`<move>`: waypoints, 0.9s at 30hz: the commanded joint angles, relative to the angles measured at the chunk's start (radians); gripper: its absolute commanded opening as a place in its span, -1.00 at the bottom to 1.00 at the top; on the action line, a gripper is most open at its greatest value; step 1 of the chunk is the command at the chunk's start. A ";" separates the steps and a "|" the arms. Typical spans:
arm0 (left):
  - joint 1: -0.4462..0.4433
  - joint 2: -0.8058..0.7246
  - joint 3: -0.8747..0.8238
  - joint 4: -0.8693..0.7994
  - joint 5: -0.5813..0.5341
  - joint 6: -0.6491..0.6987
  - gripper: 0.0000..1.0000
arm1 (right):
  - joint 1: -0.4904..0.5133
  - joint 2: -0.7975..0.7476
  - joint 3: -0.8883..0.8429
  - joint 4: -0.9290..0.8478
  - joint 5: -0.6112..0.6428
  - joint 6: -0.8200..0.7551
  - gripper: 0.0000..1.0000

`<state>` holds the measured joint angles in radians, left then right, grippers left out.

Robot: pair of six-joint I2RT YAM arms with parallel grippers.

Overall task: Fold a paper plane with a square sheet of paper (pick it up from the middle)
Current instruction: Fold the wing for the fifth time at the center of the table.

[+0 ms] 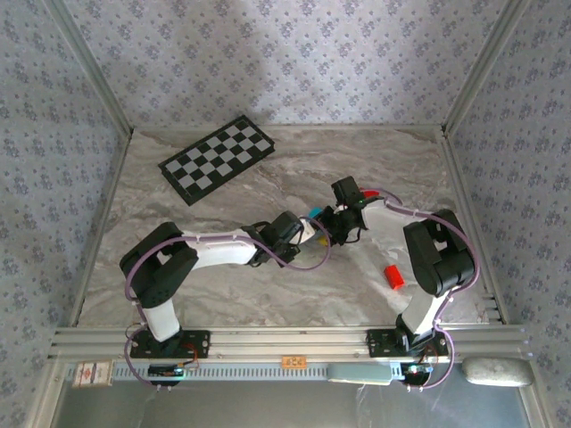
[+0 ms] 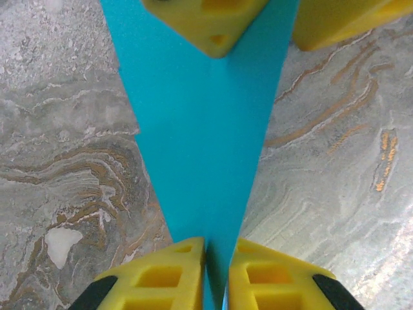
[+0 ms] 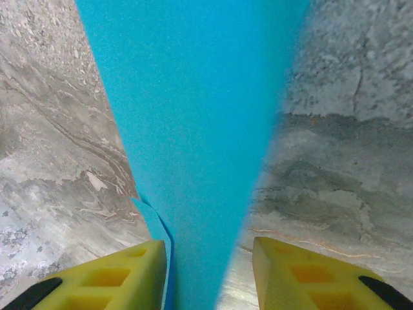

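Overhead, top cam adds B/W checkered board (image 1: 217, 158), red block (image 1: 393, 276), marble-look tabletop (image 1: 375, 160), patterned walls (image 1: 268, 53). Wrist cams: left gripper (image 2: 217, 250) clamps tapered cyan paper plane (image 2: 203, 161); right gripper (image 3: 206, 245) straddles it, unclenched.

At the middle of the desk (image 1: 384, 160) there is little room. The left end effector (image 1: 306, 234) and the right end effector (image 1: 328, 221) face each other tip to tip over the blue paper (image 1: 315, 212), and their arms block that strip from both sides. A checkered board (image 1: 219, 159) lies flat at the back left. 1 red block (image 1: 393, 276) sits just beside the right arm's elbow. The back right lies open, as does the near middle between the 2 bases. Walls shut in 3 sides.
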<state>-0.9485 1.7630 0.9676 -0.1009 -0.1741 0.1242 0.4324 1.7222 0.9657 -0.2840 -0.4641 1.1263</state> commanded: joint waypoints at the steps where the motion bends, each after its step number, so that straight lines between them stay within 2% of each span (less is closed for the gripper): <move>1: -0.009 -0.035 -0.005 0.023 -0.016 0.017 -0.66 | -0.003 -0.011 0.011 -0.016 -0.008 0.020 -0.32; 7: -0.012 -0.043 -0.012 0.030 0.021 0.008 -0.54 | -0.003 -0.017 0.005 0.002 -0.010 0.024 -0.67; 11: -0.012 -0.036 -0.011 0.033 0.055 0.004 -0.53 | -0.003 -0.016 0.004 0.009 -0.017 0.026 -0.78; 20: -0.012 -0.002 0.000 0.027 0.106 0.002 -0.60 | -0.001 -0.010 0.002 0.015 -0.026 0.023 -0.81; 27: -0.010 0.016 0.001 0.023 0.135 -0.009 -0.77 | -0.003 -0.006 0.002 0.016 -0.031 0.020 -0.80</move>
<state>-0.9520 1.7641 0.9646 -0.0772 -0.0757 0.1226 0.4316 1.7222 0.9657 -0.2584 -0.4858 1.1412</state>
